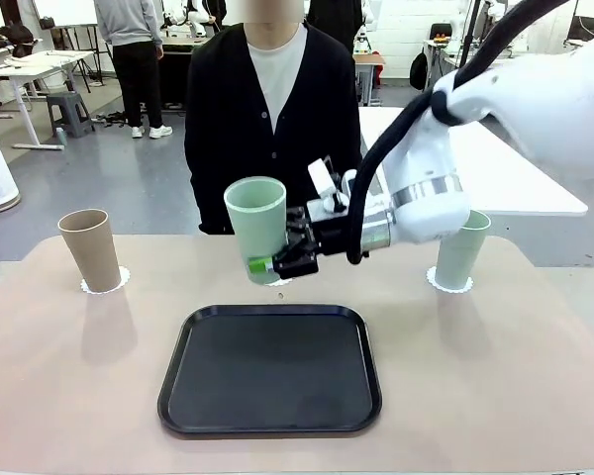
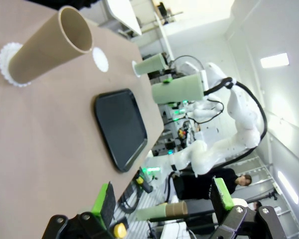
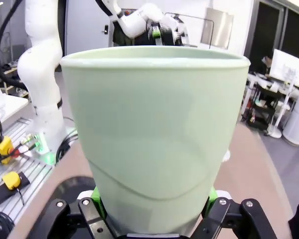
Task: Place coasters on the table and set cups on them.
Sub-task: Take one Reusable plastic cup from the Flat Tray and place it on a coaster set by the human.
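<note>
Beige and matte, the table (image 1: 69,396) is shared with a person in a dark cardigan (image 1: 218,129) standing at the far edge. A mint-green cup (image 1: 256,226) is held low on its body by the right gripper (image 1: 277,259), whose jaws are clamped on the cup, and it is carried upright above the table beyond the far rim of a black tray (image 1: 270,424). Just under its base a scalloped edge of a white coaster (image 1: 279,282) can be made out, mostly hidden by the cup and fingers.

Risk is judged to lie mainly in the set-down: the coaster is thin paper and could be pushed or crumpled if the cup is lowered off-centre or dragged sideways. Since the grip sits near the base, the fingers themselves could catch the coaster, and the tall cup could be tipped on release.

Elsewhere, a tan cup (image 1: 90,249) is already standing on its coaster (image 1: 105,285) at the left, and a second green cup (image 1: 462,249) on another coaster (image 1: 445,284) at the right, partly hidden behind the right arm. Both are well apart from the carried cup. The tray lies just beside the landing spot and its raised rim could be clipped. The left gripper (image 2: 164,201) is held wide open and empty, off the table's near side.
</note>
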### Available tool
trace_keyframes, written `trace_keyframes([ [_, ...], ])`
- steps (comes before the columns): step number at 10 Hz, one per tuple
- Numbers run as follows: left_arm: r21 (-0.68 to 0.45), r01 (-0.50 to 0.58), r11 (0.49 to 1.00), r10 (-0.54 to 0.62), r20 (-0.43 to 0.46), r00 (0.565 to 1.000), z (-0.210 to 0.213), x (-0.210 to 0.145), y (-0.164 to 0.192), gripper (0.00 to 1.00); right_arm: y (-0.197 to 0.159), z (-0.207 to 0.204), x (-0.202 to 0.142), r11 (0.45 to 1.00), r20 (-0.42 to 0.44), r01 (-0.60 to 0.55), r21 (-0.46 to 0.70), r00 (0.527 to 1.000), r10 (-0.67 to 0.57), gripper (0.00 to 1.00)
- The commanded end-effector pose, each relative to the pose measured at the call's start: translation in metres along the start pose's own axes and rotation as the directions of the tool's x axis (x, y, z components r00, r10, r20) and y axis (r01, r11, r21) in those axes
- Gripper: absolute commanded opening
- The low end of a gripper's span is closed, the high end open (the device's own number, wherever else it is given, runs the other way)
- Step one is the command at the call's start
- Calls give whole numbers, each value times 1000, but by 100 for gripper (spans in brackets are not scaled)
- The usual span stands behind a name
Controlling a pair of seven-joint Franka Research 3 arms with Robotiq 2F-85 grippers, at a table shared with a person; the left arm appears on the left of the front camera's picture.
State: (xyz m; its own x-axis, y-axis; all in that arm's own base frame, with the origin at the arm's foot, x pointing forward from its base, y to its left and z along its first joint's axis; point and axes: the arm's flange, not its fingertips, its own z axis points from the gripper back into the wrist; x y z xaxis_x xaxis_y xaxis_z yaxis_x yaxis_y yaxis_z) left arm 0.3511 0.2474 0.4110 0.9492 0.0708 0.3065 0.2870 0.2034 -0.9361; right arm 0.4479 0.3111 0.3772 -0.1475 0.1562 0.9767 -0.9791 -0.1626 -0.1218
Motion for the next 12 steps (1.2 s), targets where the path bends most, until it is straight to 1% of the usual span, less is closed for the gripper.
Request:
trace_keyframes([
  [1, 3, 5, 1000, -5, 7, 1000, 1, 0, -2, 100, 6, -2, 12, 1000, 14, 16, -11, 1000, -16, 23],
  [2, 3, 5, 1000, -5, 7, 1000, 1, 0, -2, 100, 3, -4, 15, 1000, 4, 29, -10, 1000, -29, 23],
  [3, 3, 5, 1000, -5, 7, 1000, 1, 0, -2, 100, 1, -6, 13, 998, -29, 65, -12, 997, -66, 23],
  [4, 3, 5, 1000, -5, 7, 1000, 1, 0, -2, 100, 3, -1, 27, 1000, 7, -6, 3, 1000, 6, 23],
  [7, 3, 5, 1000, -5, 7, 1000, 1, 0, -2, 100, 3, -1, 27, 1000, 7, -6, 3, 1000, 6, 23],
  [8, 3, 5, 1000, -5, 7, 1000, 1, 0, -2, 100, 3, -1, 25, 1000, -1, 10, -2, 1000, -10, 81],
  [9, 3, 5, 1000, -5, 7, 1000, 1, 0, -2, 100, -27, 12, 21, 998, -4, 5, 56, 1000, -5, 81],
  [10, 3, 5, 1000, -5, 7, 1000, 1, 0, -2, 100, -52, 21, 18, 997, -31, 7, 71, 1000, -4, 81],
  [11, 3, 5, 1000, -5, 7, 1000, 1, 0, -2, 100, -69, 27, 15, 993, -29, 28, 112, 999, -25, 81],
  [12, 3, 5, 1000, -5, 7, 1000, 1, 0, -2, 100, -83, 32, 11, 981, -49, 18, 194, 999, -9, 81],
])
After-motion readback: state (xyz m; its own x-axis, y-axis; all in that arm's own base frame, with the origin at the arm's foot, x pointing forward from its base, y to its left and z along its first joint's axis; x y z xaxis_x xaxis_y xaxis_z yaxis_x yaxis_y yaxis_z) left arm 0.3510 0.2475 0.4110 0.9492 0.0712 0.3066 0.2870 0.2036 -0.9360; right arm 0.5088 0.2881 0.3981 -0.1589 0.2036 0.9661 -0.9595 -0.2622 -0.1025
